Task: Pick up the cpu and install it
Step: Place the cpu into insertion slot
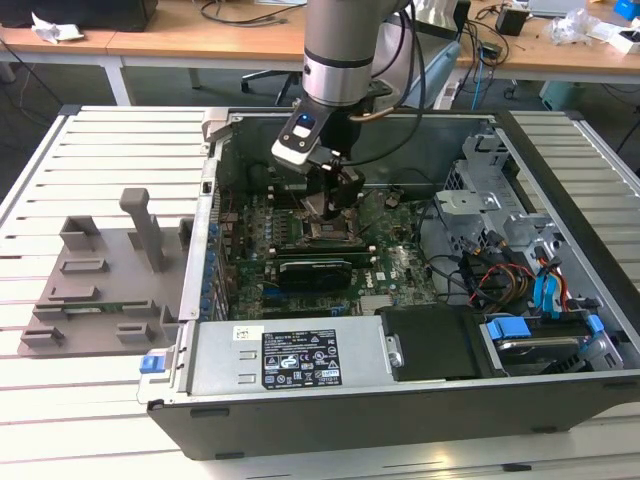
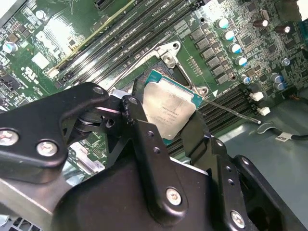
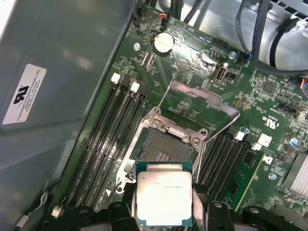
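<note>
1. In the exterior view, the arm (image 1: 338, 50) reaches down into the open computer case (image 1: 400, 400), which lies on a white slatted table (image 1: 90, 420).
2. In this view the gripper (image 1: 330, 205) hangs low over the green motherboard (image 1: 400, 265), just above the CPU socket (image 1: 327, 235). What it carries is too small to make out here.
3. A grey plastic tray (image 1: 90, 300) with an upright post sits on the table at the exterior view's left, beside the case.
4. In the second wrist view, the cpu (image 2: 168, 109) shows its silvery top. It sits between two black fingers (image 2: 139, 132) that press on opposite edges, so the gripper is clamped narrow on the chip.
5. Here the chip hangs over the socket, whose metal load plate (image 2: 168, 50) is swung open. Memory slots (image 2: 134, 29) run alongside, and a row of capacitors (image 2: 231, 36) stands near.
6. In the first wrist view, the cpu (image 3: 164, 197) is gripped on both sides by the fingers (image 3: 121, 211).
7. The socket (image 3: 166, 147) lies open with its contact field bare. The chip overlaps only the socket's near edge and is not seated.
8. The load plate (image 3: 204, 98) stands tilted up past the socket, and a coin battery (image 3: 162, 42) lies beyond it.
</note>
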